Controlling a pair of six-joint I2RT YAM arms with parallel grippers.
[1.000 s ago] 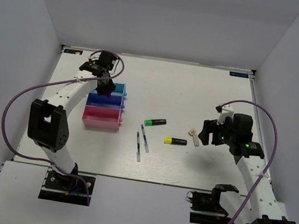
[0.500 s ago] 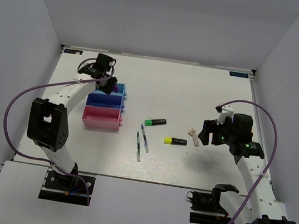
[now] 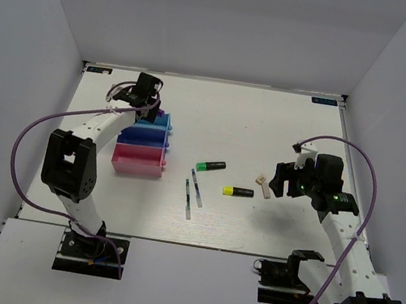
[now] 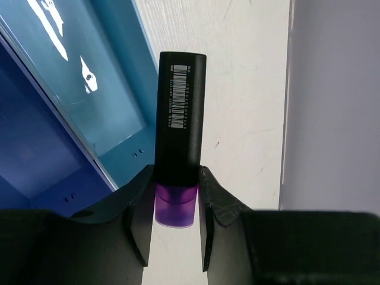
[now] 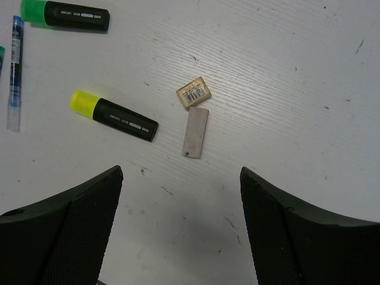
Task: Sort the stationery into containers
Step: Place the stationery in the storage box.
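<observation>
Three trays (image 3: pixel 142 138) abut | left tool (image 4: pixel 175 173) pinches purple highlighter (image 4: pixel 180 113) by light blue tray (image 4: pixel 101 71) | right tool (image 5: pixel 181 173) spread

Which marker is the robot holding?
The purple-ended highlighter, pinched between the left jaws. The green one and yellow one lie loose on the table.

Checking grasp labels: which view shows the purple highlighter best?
Left wrist: purple highlighter clamped in the left gripper, barcode visible, light blue tray alongside. Top external hides it behind that gripper; right wrist misses it.
</observation>
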